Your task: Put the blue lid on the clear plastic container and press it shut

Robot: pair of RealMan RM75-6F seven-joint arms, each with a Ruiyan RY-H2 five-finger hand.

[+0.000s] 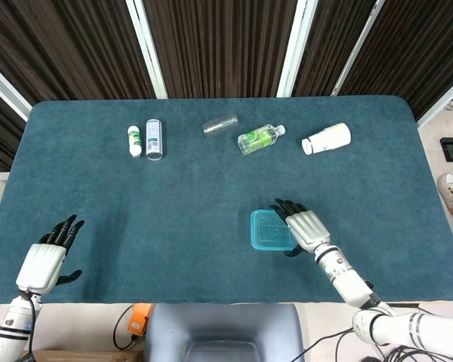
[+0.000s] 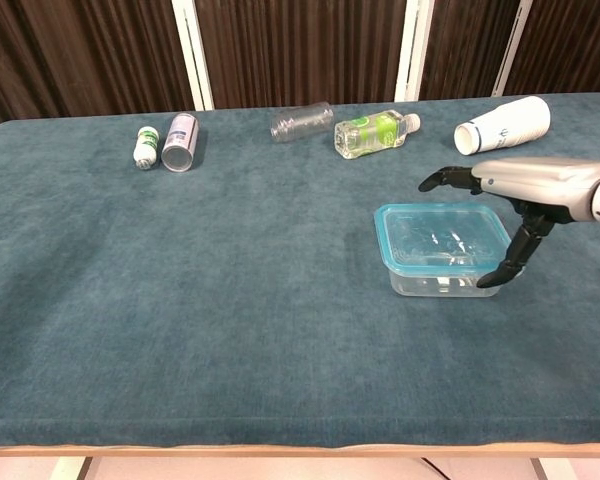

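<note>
Now the right robot hand (image 2: 525,190) hangs flat, palm down, over the right edge of the blue lid (image 2: 442,233), its fingers spread and its thumb (image 2: 510,262) pointing down beside the right wall of the clear plastic container (image 2: 442,282); it holds nothing, and I cannot tell whether the thumb tip touches the wall. The lid sits level on top of the container, which stands on the counter (image 1: 211,188) right of centre, near the front edge. Far off at the front left corner, the left robot hand (image 1: 47,256) rests with its fingers spread, empty. Along the back of the counter lie, from left to right, a small white bottle (image 1: 134,140), a silver can (image 1: 153,139), a clear empty bottle (image 1: 220,124), a green-labelled bottle (image 1: 260,139) and a stack of white paper cups, all on their sides.
</note>
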